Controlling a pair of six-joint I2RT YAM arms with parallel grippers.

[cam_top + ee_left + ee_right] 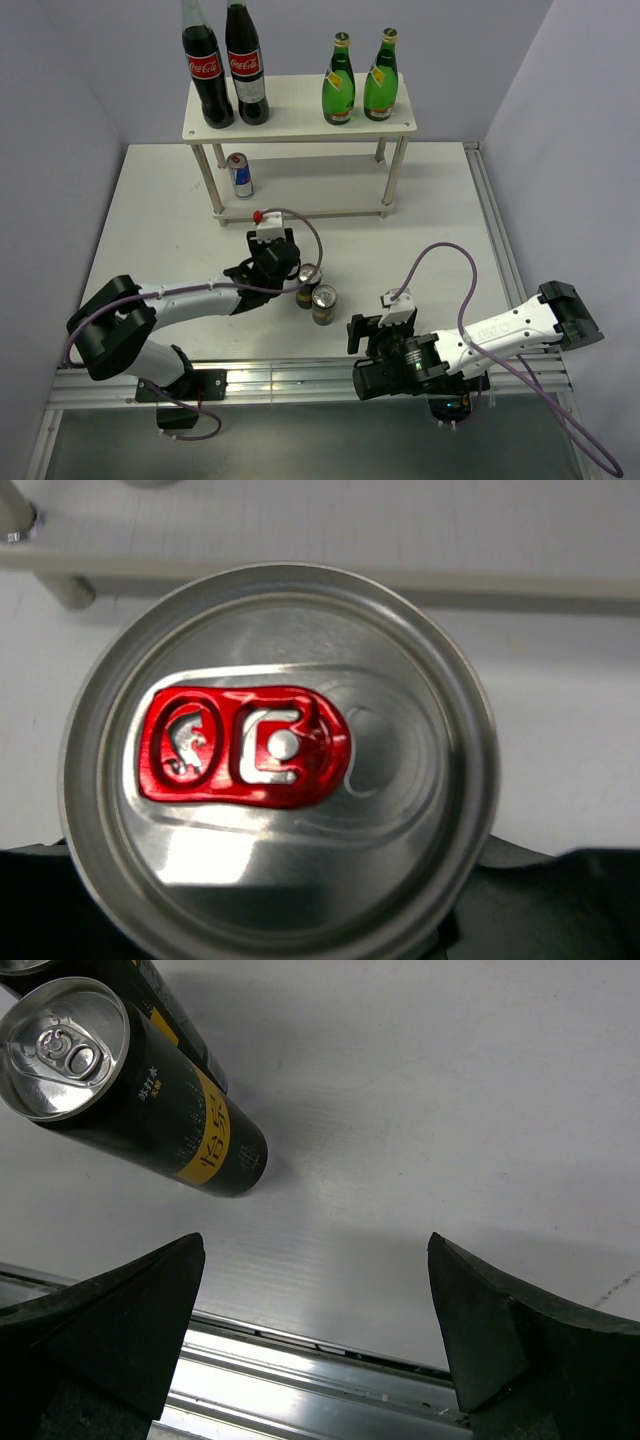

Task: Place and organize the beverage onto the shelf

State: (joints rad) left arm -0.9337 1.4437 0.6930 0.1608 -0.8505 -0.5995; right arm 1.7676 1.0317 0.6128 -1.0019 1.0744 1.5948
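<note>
The white shelf (300, 122) stands at the back. Its top board carries two green glass bottles (339, 93) (380, 88), and one blue-and-silver can (239, 174) stands on its lower board. My left gripper (283, 262) is shut on a second slim can; the left wrist view is filled by that can's silver top with a red tab (280, 760). The arm hides this can in the top view. Two dark silver-topped cans (308, 283) (324, 304) stand just right of that gripper, and both dark cans (150, 1110) (180, 1010) also show in the right wrist view. My right gripper (315, 1290) is open and holds nothing.
Two tall cola bottles (207, 75) (246, 70) with red labels stand on the left of the shelf's top board. A shelf leg (70, 590) is near the held can. A metal rail (300, 1380) runs along the table's near edge. White walls close in both sides.
</note>
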